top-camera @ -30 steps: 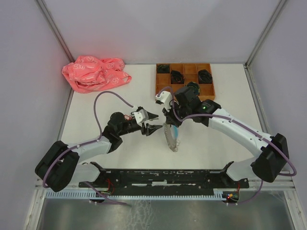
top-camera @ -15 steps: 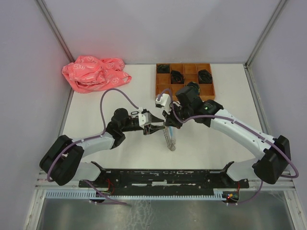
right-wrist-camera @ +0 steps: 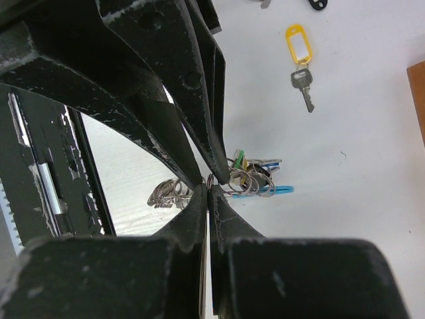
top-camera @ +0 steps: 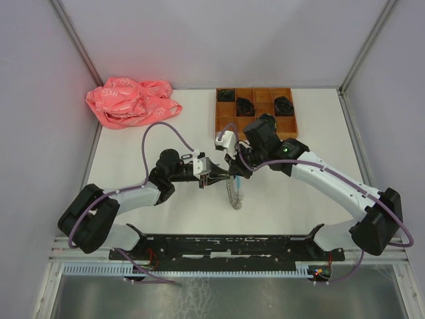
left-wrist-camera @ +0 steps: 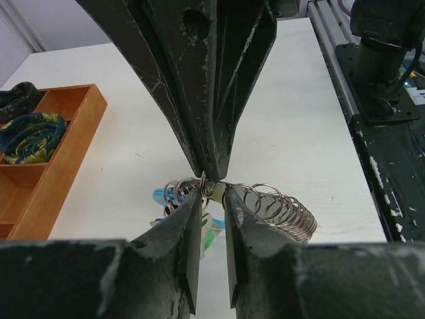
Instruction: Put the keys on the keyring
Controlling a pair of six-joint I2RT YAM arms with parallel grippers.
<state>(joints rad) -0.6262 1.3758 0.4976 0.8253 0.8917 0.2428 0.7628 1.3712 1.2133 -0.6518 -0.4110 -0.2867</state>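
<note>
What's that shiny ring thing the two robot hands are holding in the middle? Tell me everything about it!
The keyring is a big hoop strung with lots of shiny silvery metal rings, packed like a coil. It has a light-blue curved piece and small green and yellow tags. It is held up on edge over the white table. The right gripper pinches its top, shut on it. The left gripper has its fingers close on either side of one ring; whether they squeeze it, I cannot tell.

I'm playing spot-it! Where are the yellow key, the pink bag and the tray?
yellow key (right-wrist-camera: pixel 298 45): right wrist view, on its yellow tag.
pink bag (top-camera: pixel 131 101): top view, middle of the crumpled plastic.
tray (top-camera: pixel 218 114): top view, on its left wall.
</note>
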